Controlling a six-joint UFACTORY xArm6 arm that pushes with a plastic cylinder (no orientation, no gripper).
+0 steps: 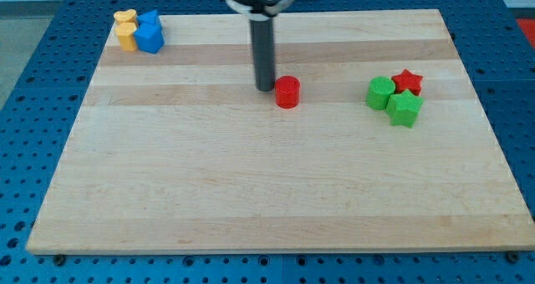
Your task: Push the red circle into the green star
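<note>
Since it is sitting low and solid, red circle (287,92): looking light, stiff, prone to sliding or spinning off-line.
Contact spot: its left face, centred.
my tip (265,88): resting just left of it; no gripper fitted.
green star (405,109): waiting well right, beside green block (380,93) and red star (407,81).
worktop (251,192): looking smooth.

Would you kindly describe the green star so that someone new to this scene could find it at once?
Start at the wooden board and go to the cluster of three blocks near the view's right edge. The green star is the lowest of them, below the red star and right of the rounder green block. Unlike that block it has points, and it is green, not red.
</note>
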